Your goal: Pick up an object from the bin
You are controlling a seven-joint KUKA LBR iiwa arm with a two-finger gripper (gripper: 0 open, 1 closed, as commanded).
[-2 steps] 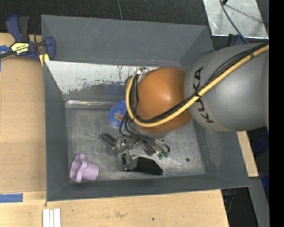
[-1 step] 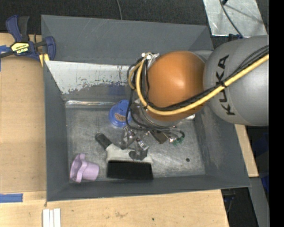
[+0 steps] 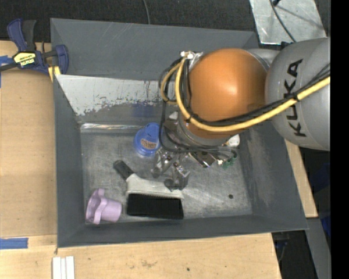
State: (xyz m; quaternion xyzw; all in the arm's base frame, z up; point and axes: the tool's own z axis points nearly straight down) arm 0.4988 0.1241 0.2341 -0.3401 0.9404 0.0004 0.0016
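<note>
My gripper (image 3: 170,173) hangs low in the middle of the bin, under the orange dome. Its metal fingers (image 3: 177,179) stand just above the right end of a white flat piece (image 3: 142,185). A black rectangular block (image 3: 155,206) lies right below that white piece, near the front wall. A blue round cap-like thing (image 3: 146,140) sits just left of the gripper body. Nothing shows between the fingers.
A small black piece (image 3: 123,168) lies left of the white one. A lilac plastic cup-shaped thing (image 3: 103,208) rests on its side in the front left corner. The bin floor to the right of the gripper is bare.
</note>
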